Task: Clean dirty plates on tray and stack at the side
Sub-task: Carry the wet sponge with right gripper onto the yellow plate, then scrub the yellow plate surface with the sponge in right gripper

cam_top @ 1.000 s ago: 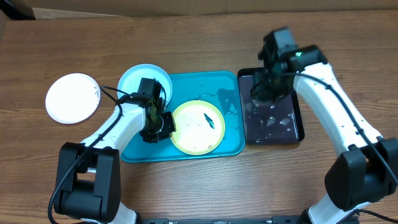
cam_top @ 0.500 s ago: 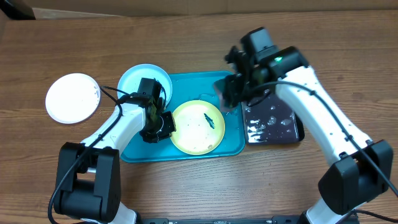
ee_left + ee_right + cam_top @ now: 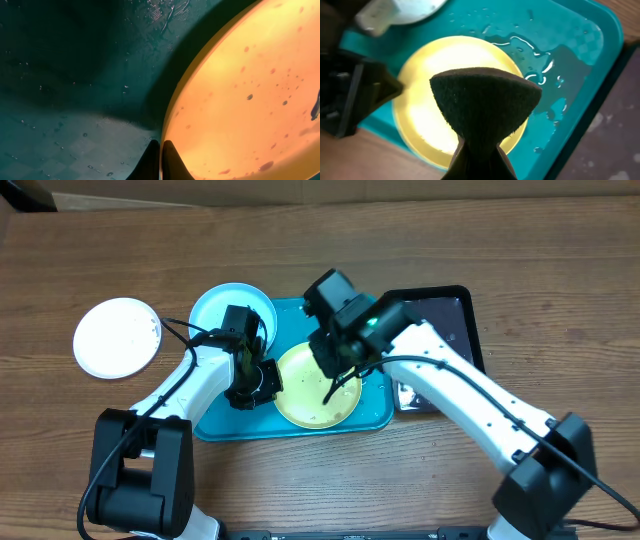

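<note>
In the teal tray (image 3: pixel 372 412) lies the pale yellow plate (image 3: pixel 300 398), wet with droplets. My left gripper (image 3: pixel 256 383) is shut on its left rim, one finger (image 3: pixel 150 159) on the tray side and the other inside the plate (image 3: pixel 235 100). A dark-blue smear (image 3: pixel 315 106) shows at the right edge of the left wrist view. My right gripper (image 3: pixel 335 360) hovers over the yellow plate (image 3: pixel 427 95), shut on a dark sponge (image 3: pixel 485 102). The light blue plate (image 3: pixel 222 308) rests at the tray's far left corner. The white plate (image 3: pixel 118 337) lies on the table to the left.
A narrow black tray (image 3: pixel 450 315) with water on it stands right of the teal tray. Puddles and drops lie on the teal tray floor (image 3: pixel 570 55). The right arm stretches across the teal tray's right side. Wooden table surrounds everything.
My right arm has swung left from the black tray to above the yellow plate, carrying the sponge. The left arm has stayed on the plate's rim.
</note>
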Action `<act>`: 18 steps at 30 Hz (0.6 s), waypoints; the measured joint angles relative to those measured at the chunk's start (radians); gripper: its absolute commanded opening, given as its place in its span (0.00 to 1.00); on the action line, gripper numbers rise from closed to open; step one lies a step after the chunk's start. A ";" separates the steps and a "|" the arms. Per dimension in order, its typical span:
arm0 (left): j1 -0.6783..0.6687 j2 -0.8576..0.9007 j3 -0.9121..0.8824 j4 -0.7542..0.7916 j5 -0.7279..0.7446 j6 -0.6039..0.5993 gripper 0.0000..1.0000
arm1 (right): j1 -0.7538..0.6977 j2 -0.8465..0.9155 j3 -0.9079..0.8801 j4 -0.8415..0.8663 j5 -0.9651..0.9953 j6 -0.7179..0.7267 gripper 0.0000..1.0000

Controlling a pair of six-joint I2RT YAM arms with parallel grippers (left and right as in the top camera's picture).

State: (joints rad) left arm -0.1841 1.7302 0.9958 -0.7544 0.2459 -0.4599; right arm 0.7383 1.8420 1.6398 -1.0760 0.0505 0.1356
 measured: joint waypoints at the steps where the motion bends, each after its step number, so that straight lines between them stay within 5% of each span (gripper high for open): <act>1: 0.000 0.000 0.000 0.000 0.000 0.000 0.04 | 0.005 0.014 0.000 0.002 0.019 0.002 0.04; 18: 0.000 0.000 0.000 0.000 0.000 0.000 0.04 | 0.010 0.231 -0.004 0.032 0.122 0.010 0.04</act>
State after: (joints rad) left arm -0.1841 1.7302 0.9958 -0.7547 0.2459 -0.4599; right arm 0.7479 2.0731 1.6360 -1.0435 0.1730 0.1455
